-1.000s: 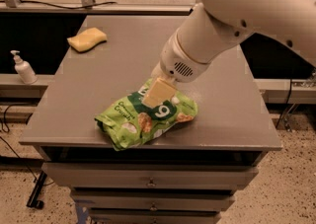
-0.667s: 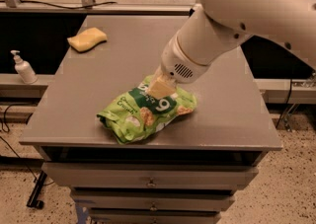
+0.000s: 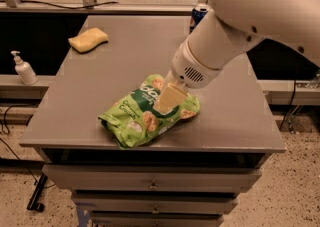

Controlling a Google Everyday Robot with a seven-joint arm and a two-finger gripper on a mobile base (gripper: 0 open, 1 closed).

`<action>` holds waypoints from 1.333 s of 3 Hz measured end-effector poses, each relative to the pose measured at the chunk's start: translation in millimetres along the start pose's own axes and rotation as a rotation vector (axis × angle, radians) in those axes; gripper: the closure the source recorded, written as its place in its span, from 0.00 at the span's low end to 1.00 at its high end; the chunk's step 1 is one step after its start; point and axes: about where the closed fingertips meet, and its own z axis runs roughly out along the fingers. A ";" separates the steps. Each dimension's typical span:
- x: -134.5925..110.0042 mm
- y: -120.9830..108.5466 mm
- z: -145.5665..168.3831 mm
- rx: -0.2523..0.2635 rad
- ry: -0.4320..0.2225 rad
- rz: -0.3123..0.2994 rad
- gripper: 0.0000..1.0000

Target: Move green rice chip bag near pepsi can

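Crinkles and glossy lime-green film marked the green rice chip bag (image 3: 132, 121), on which a dark green logo band and pictures of round pale chips were printed. The bag was seen lying on the grey table (image 3: 125, 66) near its front edge, its length running diagonally from front left to back right. The gripper (image 3: 164, 103) was set on the bag's upper right part, its cream tip touching the logo band, with the white arm (image 3: 235, 26) reaching in from the upper right. Whether the gripper was clamped on the bag or only pressed against it could not be told. The pepsi can (image 3: 199, 15) was seen at the table's far edge, partly hidden behind the arm and well apart from the bag. A yellow sponge (image 3: 88, 39) lay at the table's far left.
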 end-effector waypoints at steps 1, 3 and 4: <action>-5.2 1.4 -17.3 0.016 0.004 0.006 0.20; 17.1 5.6 -11.3 -0.008 0.021 0.034 0.00; 42.8 -2.8 7.1 -0.036 0.029 0.027 0.00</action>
